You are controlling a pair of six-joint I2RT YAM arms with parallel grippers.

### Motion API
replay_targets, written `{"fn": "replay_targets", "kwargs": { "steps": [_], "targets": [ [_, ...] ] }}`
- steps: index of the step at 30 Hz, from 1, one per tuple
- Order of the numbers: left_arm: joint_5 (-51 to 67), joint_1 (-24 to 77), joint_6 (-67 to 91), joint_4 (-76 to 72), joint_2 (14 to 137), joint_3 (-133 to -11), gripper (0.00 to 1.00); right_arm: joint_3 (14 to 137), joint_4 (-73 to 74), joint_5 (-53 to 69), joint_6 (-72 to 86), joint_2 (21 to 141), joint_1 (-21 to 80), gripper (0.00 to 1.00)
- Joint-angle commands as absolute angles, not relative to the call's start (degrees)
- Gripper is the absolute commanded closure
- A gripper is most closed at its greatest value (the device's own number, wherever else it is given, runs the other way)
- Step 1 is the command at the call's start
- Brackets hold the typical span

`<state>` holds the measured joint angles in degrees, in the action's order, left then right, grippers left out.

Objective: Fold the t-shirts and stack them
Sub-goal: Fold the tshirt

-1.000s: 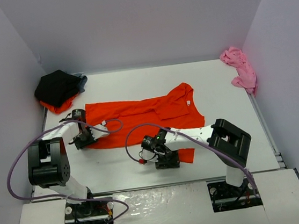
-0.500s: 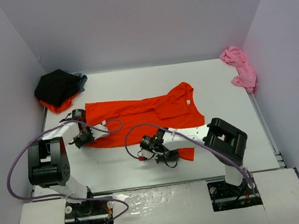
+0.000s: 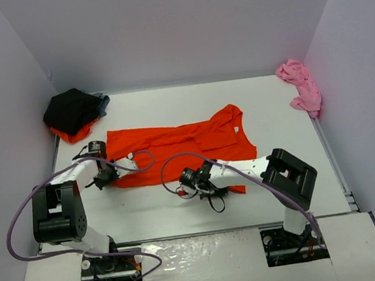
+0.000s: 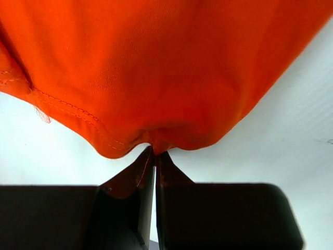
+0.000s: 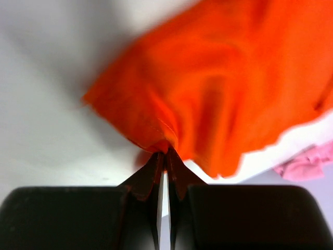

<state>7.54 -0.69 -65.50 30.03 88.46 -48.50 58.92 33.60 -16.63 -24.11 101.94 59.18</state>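
A bright orange-red t-shirt (image 3: 174, 145) lies spread across the middle of the white table, collar to the right. My left gripper (image 3: 104, 179) is shut on its near-left hem corner; in the left wrist view the fingertips (image 4: 155, 151) pinch the cloth (image 4: 156, 67). My right gripper (image 3: 232, 189) is shut on a near-right edge of the same shirt, and a small piece shows beside it. In the right wrist view the gripper (image 5: 166, 151) pinches a bunched fold (image 5: 223, 94). A black t-shirt (image 3: 72, 109) lies on a second orange-red one (image 3: 71, 134) at the far left. A pink t-shirt (image 3: 301, 87) is crumpled at the far right.
White walls close in the table (image 3: 182, 209) on the left, back and right. A bit of blue-grey cloth (image 3: 104, 104) shows beside the black shirt. The pink shirt also shows in the right wrist view (image 5: 307, 164). Purple cables loop off both arms over the near table.
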Motion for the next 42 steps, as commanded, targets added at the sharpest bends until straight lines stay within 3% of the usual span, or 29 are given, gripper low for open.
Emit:
{"fn": "replay_targets", "kwargs": {
  "steps": [1, 14, 28, 42],
  "targets": [
    [13.1, -0.8, -63.6, 32.7, 83.9, -52.2, 1.0, 61.6, 33.3, -27.9, -26.4, 95.7, 56.2, 1.0],
    [18.8, -2.0, -55.5, 34.1, 87.2, -65.9, 1.0, 72.4, 29.9, -38.6, -31.5, 98.2, 51.1, 1.0],
    [22.1, -9.1, -50.4, 32.8, 102.4, -79.3, 1.0, 86.8, 22.0, -39.0, -40.6, 111.1, 31.9, 1.0],
    [23.2, -9.7, -44.9, 32.9, 109.9, -93.4, 1.0, 91.1, 18.9, -41.1, -42.9, 114.1, 30.5, 1.0]
  ]
}}
